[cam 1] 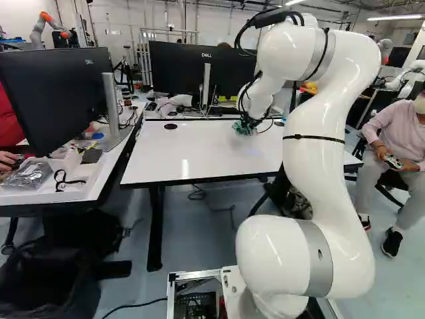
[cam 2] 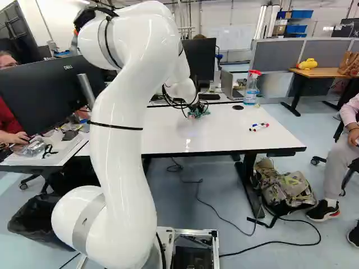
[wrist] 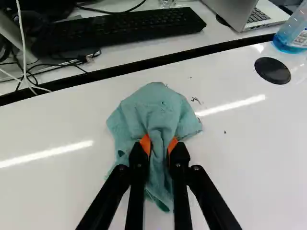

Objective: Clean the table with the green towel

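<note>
Gripper [wrist: 158, 143]: closed on green towel [wrist: 156, 108], cloth pinched betw. the orange pads [wrist: 145, 143], one each side. Wrist view: bunched at the pinch, wide part fanned ahead of the fingertips, narrow tail back betw. the fingers. Base views: towel just R of ctr, upper half of L frame; just R of ctr, upper-mid of R frame. Sits on far part of white table [cam 1: 212, 159].

Step (my read): wiping, or about to. Dark marks [wrist: 195, 100] just beside the fan, on the side toward black disc [wrist: 272, 70]; small speck [wrist: 225, 132] a bit farther out, same side. To do well: hold pinch firm, press fan flat w/ light even force, fingertips clear of surface, sweep sideways over marks, then speck; overlap strokes. Stop short of far edge, else cloth may snag at the gap or nudge keyboard [wrist: 129, 24] on desk beyond. Markers [cam 2: 259, 127], R of ctr in R frame, likely roll if hit; go round or shift 1st. Spray bottle [cam 2: 251, 89], upper R same frame: steer wide.

Orientation: wide end points away from gripper, toward keyboard; long axis approx. in line w/ fingers, tail trailing back. Fan edge uneven, so contact prob. patchy.
</note>
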`<state>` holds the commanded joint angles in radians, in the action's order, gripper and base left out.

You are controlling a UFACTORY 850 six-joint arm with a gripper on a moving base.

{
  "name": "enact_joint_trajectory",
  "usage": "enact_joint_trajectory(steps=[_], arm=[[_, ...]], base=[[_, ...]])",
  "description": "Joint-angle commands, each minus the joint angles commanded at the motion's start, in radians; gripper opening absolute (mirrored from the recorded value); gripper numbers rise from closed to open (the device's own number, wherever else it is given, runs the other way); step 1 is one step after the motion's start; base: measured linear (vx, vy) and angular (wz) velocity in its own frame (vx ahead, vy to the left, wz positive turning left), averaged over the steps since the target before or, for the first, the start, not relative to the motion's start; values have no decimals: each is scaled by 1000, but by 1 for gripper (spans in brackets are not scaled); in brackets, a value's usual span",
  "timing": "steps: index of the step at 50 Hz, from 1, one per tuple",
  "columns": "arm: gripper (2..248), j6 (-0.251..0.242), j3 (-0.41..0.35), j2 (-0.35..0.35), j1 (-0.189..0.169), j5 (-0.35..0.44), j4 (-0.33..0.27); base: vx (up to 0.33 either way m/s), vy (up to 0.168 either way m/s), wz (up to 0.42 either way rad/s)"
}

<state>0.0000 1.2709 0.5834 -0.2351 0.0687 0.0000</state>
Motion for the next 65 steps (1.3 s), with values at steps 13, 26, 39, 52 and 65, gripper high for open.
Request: enact_joint_trajectory(steps=[13, 26, 39, 52, 65], arm=[[58, 0, -71, -53, -8, 0, 0], [58, 0, -103, -76, -35, 0, 0], [58, 0, -83, -61, -69, 0, 0], [58, 0, -26, -19, -95, 0, 0], [58, 0, 40, 29, -118, 0, 0]], base=[[0, 0, 0], [0, 0, 0], [0, 0, 0], [0, 0, 0], [0, 0, 0]])
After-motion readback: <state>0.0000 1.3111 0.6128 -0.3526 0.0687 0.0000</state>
